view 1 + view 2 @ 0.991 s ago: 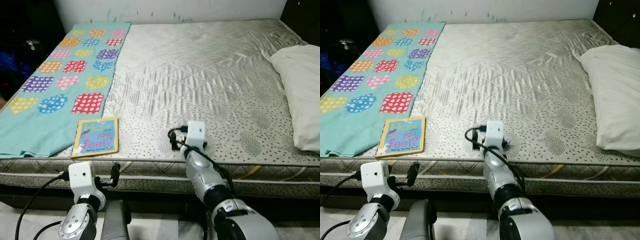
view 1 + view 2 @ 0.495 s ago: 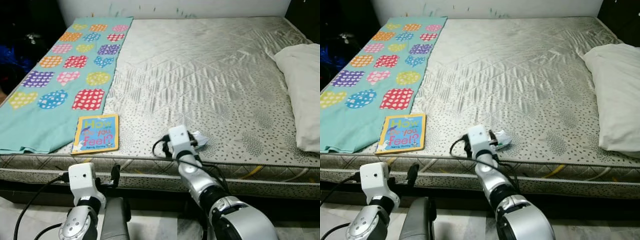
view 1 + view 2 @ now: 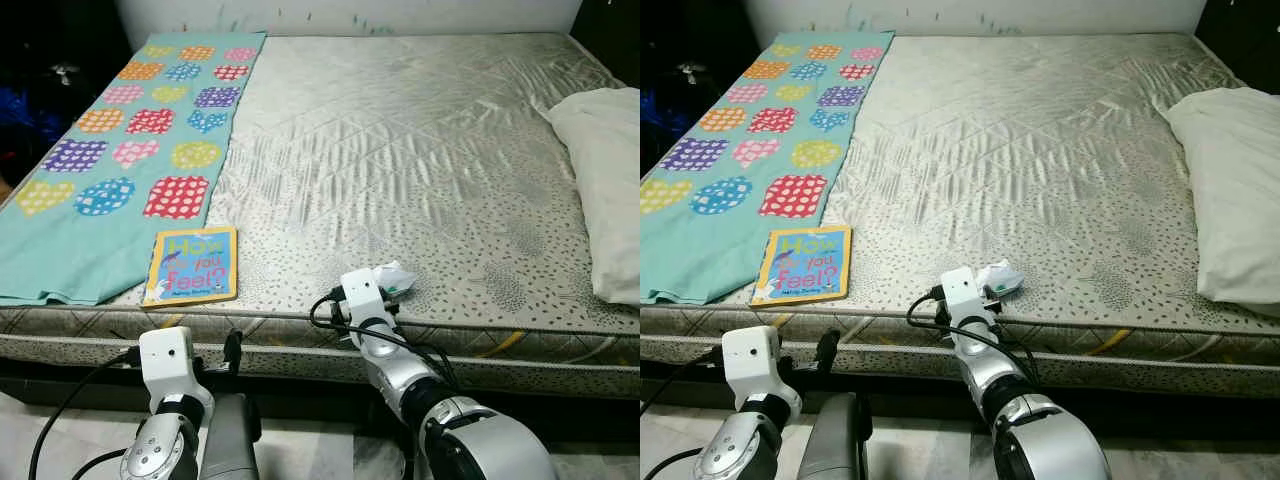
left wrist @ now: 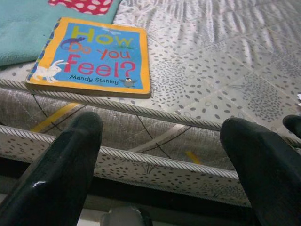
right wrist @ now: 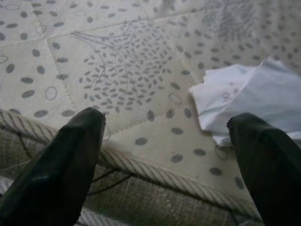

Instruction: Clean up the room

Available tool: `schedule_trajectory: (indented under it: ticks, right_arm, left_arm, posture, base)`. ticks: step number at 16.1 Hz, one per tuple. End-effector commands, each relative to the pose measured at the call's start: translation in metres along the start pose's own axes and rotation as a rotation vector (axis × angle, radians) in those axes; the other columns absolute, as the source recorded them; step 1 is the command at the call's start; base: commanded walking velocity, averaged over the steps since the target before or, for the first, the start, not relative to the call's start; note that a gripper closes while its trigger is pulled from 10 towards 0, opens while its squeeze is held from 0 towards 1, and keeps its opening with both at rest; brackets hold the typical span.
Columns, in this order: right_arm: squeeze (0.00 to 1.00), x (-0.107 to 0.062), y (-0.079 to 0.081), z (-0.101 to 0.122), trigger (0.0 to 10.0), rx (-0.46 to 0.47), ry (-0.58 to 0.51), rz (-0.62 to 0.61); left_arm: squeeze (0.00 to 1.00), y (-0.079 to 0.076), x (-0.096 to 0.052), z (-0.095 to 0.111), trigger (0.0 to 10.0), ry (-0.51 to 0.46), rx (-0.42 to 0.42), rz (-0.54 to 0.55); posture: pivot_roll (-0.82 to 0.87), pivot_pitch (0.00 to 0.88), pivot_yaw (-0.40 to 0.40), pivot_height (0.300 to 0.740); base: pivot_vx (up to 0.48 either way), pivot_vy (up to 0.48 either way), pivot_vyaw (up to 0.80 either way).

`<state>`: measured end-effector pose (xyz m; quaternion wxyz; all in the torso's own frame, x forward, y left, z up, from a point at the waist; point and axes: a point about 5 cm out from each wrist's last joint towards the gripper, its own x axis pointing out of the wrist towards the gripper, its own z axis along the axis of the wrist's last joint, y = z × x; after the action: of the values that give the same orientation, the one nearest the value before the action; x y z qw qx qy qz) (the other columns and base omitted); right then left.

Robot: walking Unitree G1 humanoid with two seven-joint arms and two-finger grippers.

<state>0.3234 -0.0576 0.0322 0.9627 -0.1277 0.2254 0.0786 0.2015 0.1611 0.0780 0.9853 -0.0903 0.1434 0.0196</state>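
Mattress (image 3: 420,160) bears crumpled paper (image 3: 393,277) beside wide right claw (image 5: 164,155), book (image 3: 192,265) beyond wide left claw (image 4: 160,165).

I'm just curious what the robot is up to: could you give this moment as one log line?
right end effector: open, at mattress edge beside crumpled paper | left end effector: open, below book

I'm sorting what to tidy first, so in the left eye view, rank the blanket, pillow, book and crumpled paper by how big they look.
1. blanket
2. pillow, partly cut off by the frame edge
3. book
4. crumpled paper, beside the right pincer
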Motion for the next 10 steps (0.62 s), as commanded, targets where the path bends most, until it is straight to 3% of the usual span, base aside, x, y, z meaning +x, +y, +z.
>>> schedule_trajectory:
  ticks: [1, 4, 6, 10]
  right_arm:
    - [0.00, 0.001, 0.007, 0.012, 10.0, 0.023, -0.019, 0.030]
    - [0.00, 0.002, 0.016, 0.039, 10.0, 0.080, -0.128, 0.087]
    - [0.00, -0.001, 0.031, 0.050, 10.0, 0.132, -0.162, 0.159]
    - [0.00, -0.005, 0.046, 0.027, 10.0, 0.116, -0.028, 0.229]
  left_arm:
    - [0.00, 0.001, -0.001, 0.001, 10.0, 0.002, 0.011, 0.011]
    - [0.00, 0.001, -0.001, 0.001, 10.0, 0.000, 0.011, 0.012]
    - [0.00, 0.002, -0.002, 0.001, 10.0, 0.004, 0.014, 0.015]
    - [0.00, 0.002, -0.001, 0.001, 10.0, 0.004, 0.018, 0.013]
  posture:
    - [0.25, 0.087, 0.004, 0.555]
    - [0.25, 0.088, 0.001, 0.555]
    - [0.25, 0.089, 0.002, 0.555]
    - [0.25, 0.089, 0.003, 0.555]
  base:
    - [0.000, 0.000, 0.00]
    - [0.000, 0.000, 0.00]
    - [0.000, 0.000, 0.00]
    - [0.000, 0.000, 0.00]
